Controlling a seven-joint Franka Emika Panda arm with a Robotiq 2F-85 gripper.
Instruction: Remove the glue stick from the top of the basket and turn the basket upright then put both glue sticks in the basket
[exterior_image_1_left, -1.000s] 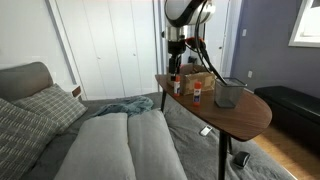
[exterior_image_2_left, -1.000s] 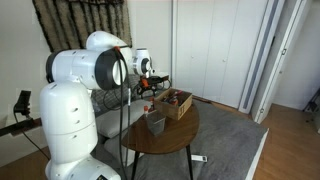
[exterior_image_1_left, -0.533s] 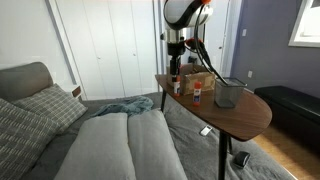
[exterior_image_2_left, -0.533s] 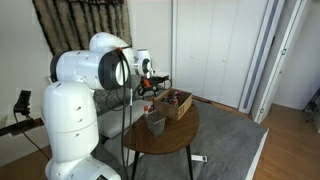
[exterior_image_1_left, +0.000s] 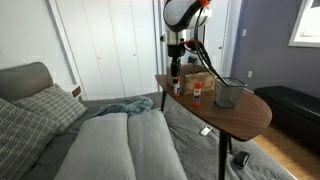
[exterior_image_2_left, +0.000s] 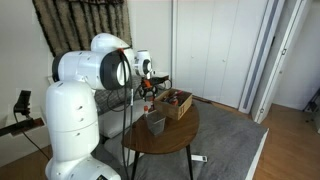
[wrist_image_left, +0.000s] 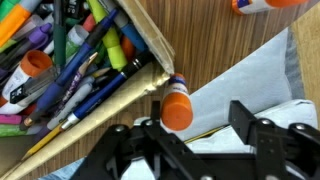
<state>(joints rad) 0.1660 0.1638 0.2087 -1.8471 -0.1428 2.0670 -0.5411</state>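
The basket, a grey wire-mesh pot, stands upright on the round wooden table and also shows as the basket near the table's front. One glue stick stands between the basket and the box. The other glue stick, orange cap facing the wrist camera, stands upright at the table's edge beside the box. My gripper is down around it, open. Its right finger is still clear of the stick. In both exterior views the gripper hangs over that spot.
A brown cardboard box full of pens and markers sits right against the glue stick; the box is at the table's back. A grey couch with cushions lies below the table's edge. The robot's white body fills one side.
The arm has shifted only slightly. The gripper stays low at the glue stick beside the box, and the basket and the other stick have not moved.
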